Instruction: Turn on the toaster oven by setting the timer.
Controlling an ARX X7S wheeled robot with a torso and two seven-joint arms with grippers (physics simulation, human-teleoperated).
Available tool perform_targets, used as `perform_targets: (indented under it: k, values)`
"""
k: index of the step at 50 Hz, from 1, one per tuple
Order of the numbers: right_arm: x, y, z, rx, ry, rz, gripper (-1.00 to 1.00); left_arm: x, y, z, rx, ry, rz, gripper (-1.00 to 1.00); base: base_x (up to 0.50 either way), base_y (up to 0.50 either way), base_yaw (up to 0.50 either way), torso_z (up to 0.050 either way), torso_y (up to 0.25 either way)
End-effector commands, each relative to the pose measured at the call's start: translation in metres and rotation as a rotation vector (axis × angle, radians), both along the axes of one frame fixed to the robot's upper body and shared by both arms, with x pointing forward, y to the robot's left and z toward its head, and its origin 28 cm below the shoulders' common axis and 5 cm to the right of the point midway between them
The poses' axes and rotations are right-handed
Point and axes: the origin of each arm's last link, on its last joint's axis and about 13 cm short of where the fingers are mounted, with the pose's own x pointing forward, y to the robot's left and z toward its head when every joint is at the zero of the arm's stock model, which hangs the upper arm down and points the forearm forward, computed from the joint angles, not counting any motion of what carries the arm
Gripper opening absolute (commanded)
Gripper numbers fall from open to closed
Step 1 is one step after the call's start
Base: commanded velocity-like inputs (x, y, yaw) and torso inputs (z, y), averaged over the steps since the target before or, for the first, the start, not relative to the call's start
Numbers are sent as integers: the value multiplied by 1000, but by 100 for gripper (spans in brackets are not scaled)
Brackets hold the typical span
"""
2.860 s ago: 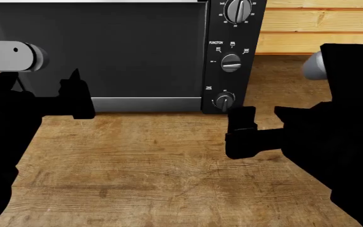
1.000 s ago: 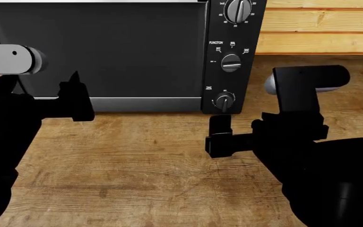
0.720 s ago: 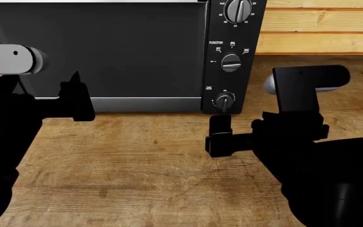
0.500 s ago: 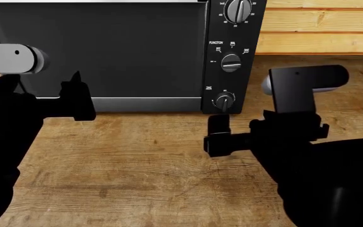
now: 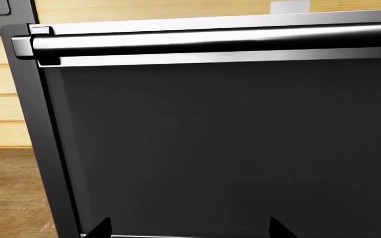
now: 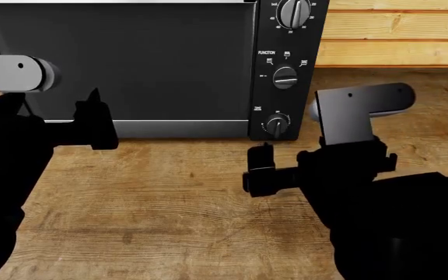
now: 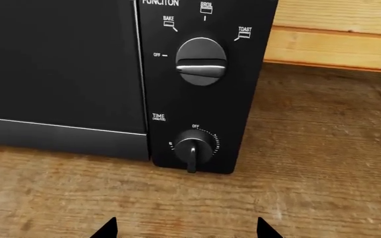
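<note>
Since the earlier frames we see our right gripper (image 6: 260,169) slide left along the wooden counter (image 6: 170,198), from right of the timer (image 6: 277,124) to just below and slightly left of it, not touching it. On the left, our left gripper (image 6: 94,119) hovers at the toaster oven (image 6: 130,58) door's lower edge, jaws released and empty. The timer sits lowest on the right-hand panel under the FUNCTION knob (image 7: 201,61), pointer down, and the right jaws are spread with nothing between them.
</note>
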Motion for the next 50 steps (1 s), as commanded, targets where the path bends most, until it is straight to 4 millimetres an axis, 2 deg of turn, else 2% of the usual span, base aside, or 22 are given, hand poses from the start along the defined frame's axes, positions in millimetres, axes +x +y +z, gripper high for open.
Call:
perform_targets:
  k: [1, 26, 50]
  values:
    - [5, 3, -2, -2, 6, -29, 100, 1, 0, 0, -3, 2, 0, 100, 0, 0, 0, 0, 0]
    - [15, 13, -13, 3, 49, -86, 100, 0, 1, -1, -7, 4, 4, 100, 0, 0, 0, 0, 0]
    - [20, 22, -16, -1, 7, -114, 100, -1, 0, -2, -7, 6, -1, 100, 0, 0, 0, 0, 0]
